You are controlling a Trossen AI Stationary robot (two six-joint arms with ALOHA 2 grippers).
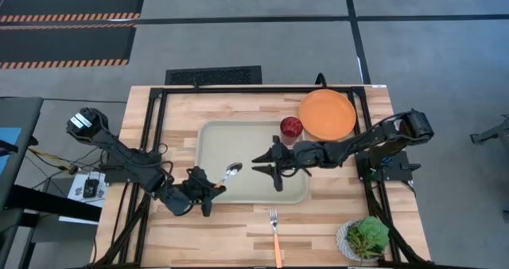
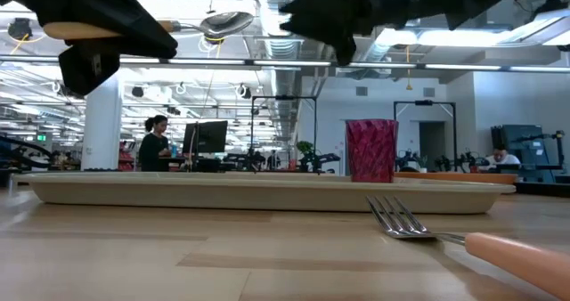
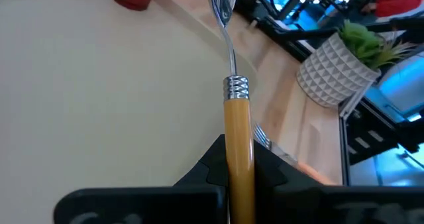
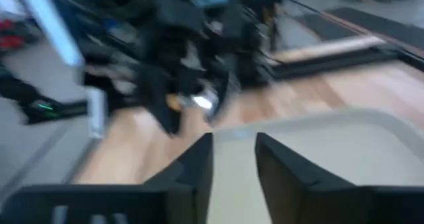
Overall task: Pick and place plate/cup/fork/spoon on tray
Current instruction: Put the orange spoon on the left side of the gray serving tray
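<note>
Currently one tray [image 1: 208,142] lies mid-worktop. One cup [image 1: 291,126] stands at the tray's far right corner, with one plate [image 1: 327,115] just beside it on the worktop, off the tray. One fork [image 1: 275,235] lies at the worktop's near edge. Left gripper [image 1: 208,191] clamps the handle of the one spoon [image 1: 231,171], bowl raised above the tray's near left part. Right gripper [image 1: 274,167] hovers over the tray's right half, fingers [image 4: 199,168] narrowly parted, empty. One potted plant [image 1: 367,236] occupies the near right corner.
</note>
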